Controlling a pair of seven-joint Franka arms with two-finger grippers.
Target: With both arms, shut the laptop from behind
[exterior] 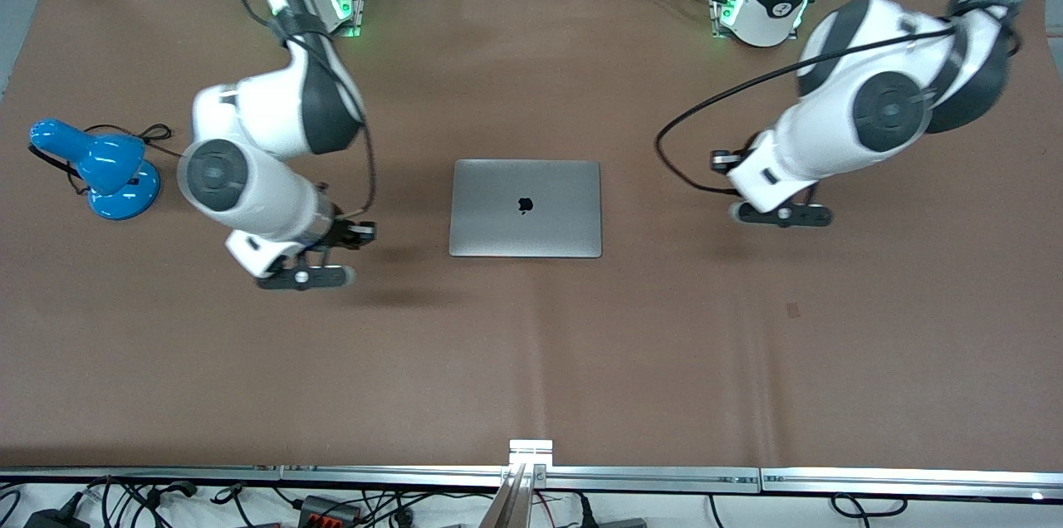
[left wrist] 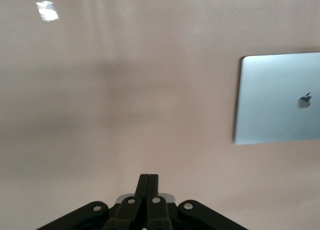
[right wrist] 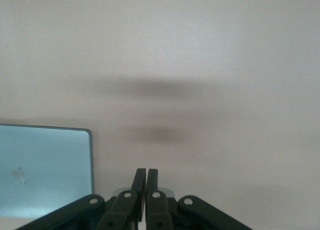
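The silver-grey laptop (exterior: 525,208) lies flat and closed in the middle of the brown table, its lid up with the black apple logo showing. It also shows in the left wrist view (left wrist: 280,98) and in the right wrist view (right wrist: 45,170). My left gripper (exterior: 781,215) hangs over bare table beside the laptop, toward the left arm's end, shut and empty (left wrist: 149,177). My right gripper (exterior: 303,276) hangs over bare table beside the laptop, toward the right arm's end, shut and empty (right wrist: 145,172).
A blue desk lamp (exterior: 100,167) with a black cord stands near the right arm's end of the table. The brown mat (exterior: 531,362) covers the table down to a metal rail (exterior: 531,474) along its edge nearest the front camera.
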